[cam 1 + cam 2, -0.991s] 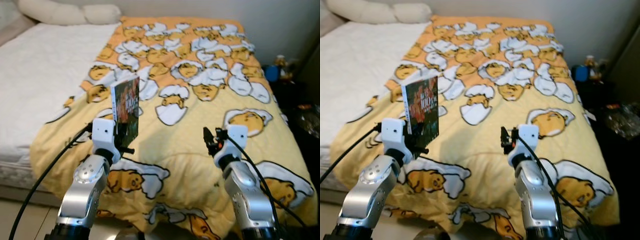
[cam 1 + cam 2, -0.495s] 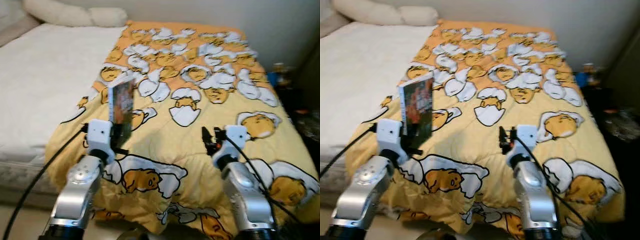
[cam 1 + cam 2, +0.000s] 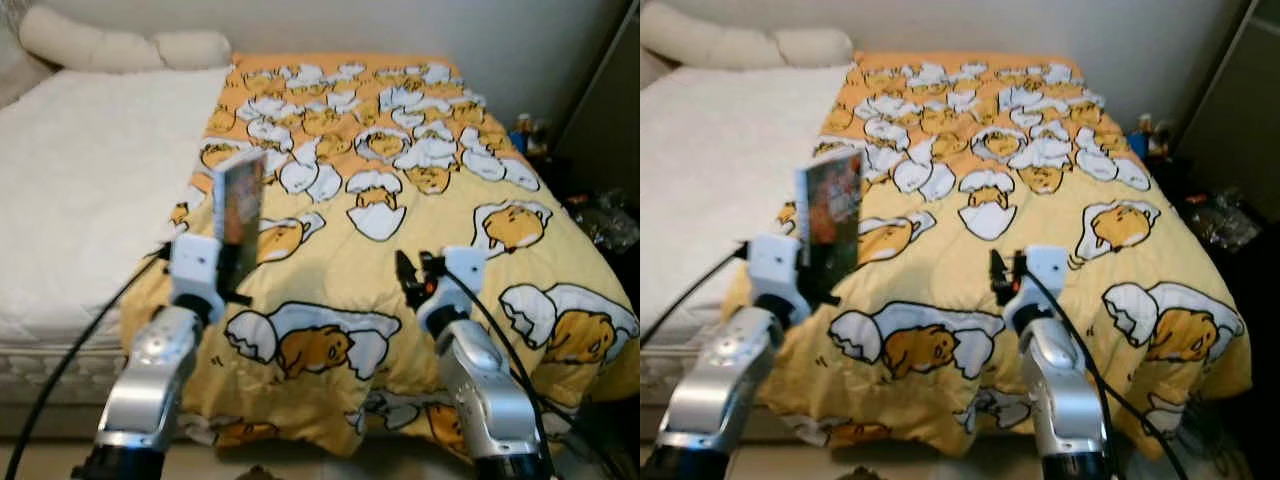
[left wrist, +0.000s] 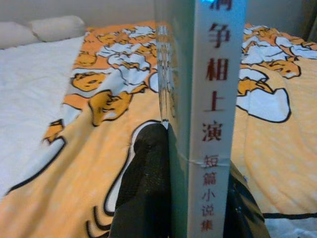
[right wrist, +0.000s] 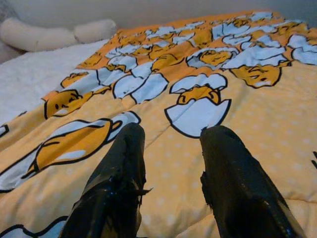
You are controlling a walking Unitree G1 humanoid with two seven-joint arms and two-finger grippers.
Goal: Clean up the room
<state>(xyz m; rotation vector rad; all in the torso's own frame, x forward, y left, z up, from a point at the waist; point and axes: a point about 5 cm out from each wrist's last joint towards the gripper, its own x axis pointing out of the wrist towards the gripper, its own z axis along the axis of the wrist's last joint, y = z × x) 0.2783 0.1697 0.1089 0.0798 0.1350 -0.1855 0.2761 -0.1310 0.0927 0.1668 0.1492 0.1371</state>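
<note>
Paper and card, that is what I have between my fingers: a paperback book stands upright in my left gripper, lifted clear above the near left part of the bed, over the edge where the yellow egg-print duvet meets the bare white mattress. In the left wrist view my two black fingers are closed flat against the covers at the lower end of the book, the white spine with red characters facing the camera, so I have it pinched across its thickness near the bottom.

I judge it light and fairly stiff when squeezed this way, since the block of pages backs the covers. Its cover looks glossy, so it may be slippery, and because I grip only the low end, the tall part above could lever and tilt if I swing quickly. A hold nearer the middle of the spine side would be steadier, but the present pinch should serve for a slow carry. It is not fragile, though a hard squeeze could crease the cover and a drop could bend a corner.

My right gripper hovers over the near edge of the duvet, close to the middle of the bed's foot, its fingers parted with a clear gap and nothing between them, as the right wrist view shows. Pillows lie along the far left corner.
</note>
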